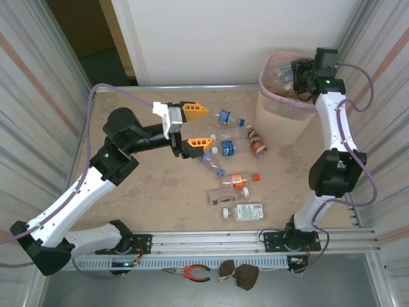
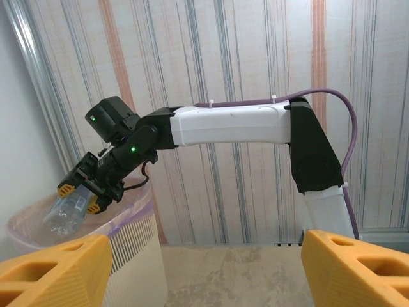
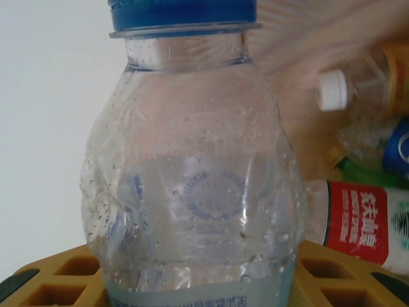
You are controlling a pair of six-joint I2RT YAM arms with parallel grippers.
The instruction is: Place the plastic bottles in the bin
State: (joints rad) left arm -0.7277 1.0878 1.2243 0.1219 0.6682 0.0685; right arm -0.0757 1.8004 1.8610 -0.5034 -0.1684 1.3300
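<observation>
Right tool (image 2: 80, 195) clamps a clear bottle (image 3: 192, 192) over the bin (image 1: 281, 118) holding other bottles (image 3: 361, 220); left tool (image 1: 208, 125) spread.

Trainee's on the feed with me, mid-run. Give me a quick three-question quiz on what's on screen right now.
1. True or false: the left gripper is shut on a bottle.
2. Which colour is the cap of the clear bottle that the right gripper holds? A red, B blue, C white.
3. Fill the gap: the right gripper holds its load over the pale pink ____.

Key:
1. False. Its jaws stand open above the table.
2. B.
3. bin.
</observation>
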